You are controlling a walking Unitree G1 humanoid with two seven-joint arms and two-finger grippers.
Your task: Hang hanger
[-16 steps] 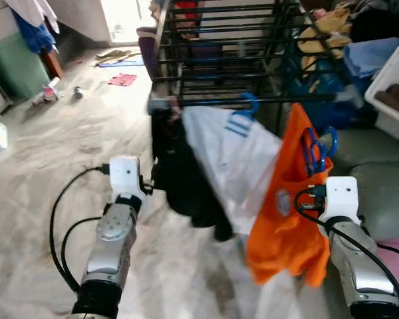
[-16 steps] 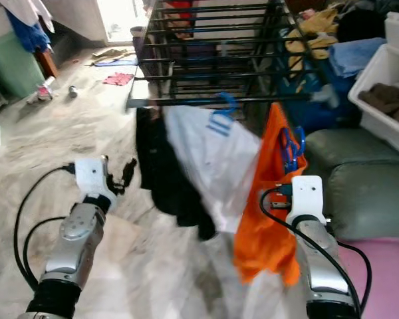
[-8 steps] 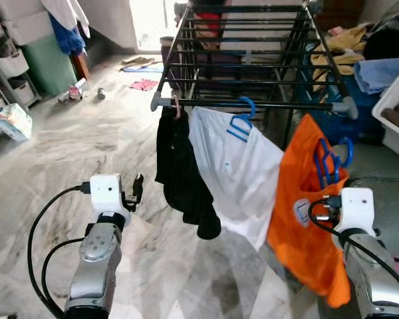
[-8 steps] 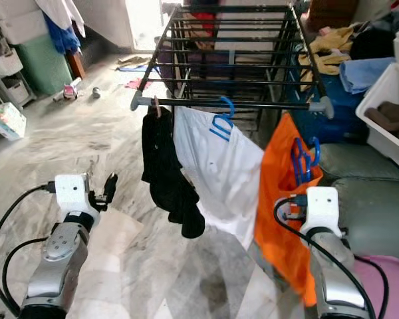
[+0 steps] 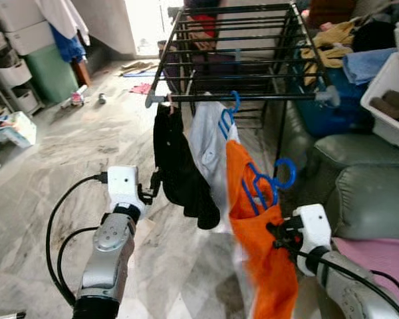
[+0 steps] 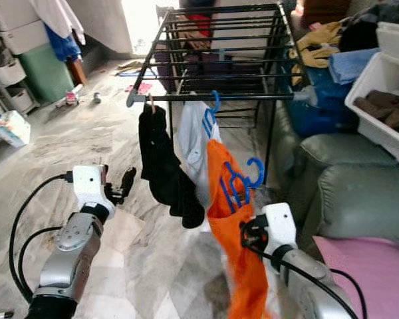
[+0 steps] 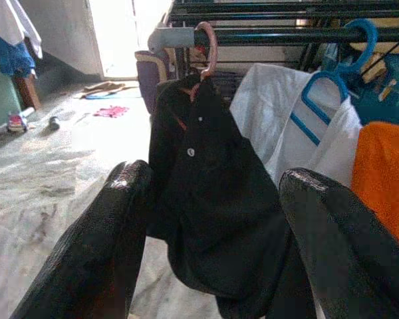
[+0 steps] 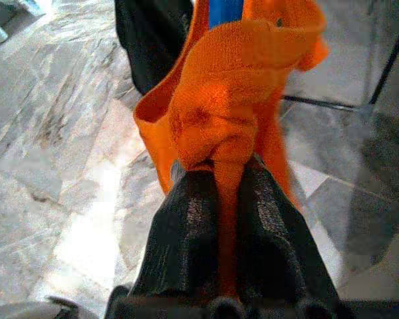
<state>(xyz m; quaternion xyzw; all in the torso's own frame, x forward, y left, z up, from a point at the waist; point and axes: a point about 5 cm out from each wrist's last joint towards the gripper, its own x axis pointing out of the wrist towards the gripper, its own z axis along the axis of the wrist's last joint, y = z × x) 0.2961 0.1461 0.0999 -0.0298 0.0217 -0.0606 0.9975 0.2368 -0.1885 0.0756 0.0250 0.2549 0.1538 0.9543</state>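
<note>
While the right hand is clamped on the orange shirt, its blue hanger hook sits below the rack rail, up-left; left hand open, idle

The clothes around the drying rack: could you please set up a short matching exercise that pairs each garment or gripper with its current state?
Column one:
1. black garment
2. white shirt
3. orange shirt
4. left gripper

Column two:
A. hangs on a blue hanger hooked over the rack's front bar
B. clamped in the right gripper, its blue hanger not yet on the rack
C. open, beside the black garment, holding nothing
D. hangs from a pink hook at the rack's front corner

Pairs: 1-D, 2-A, 3-B, 4-C
</note>
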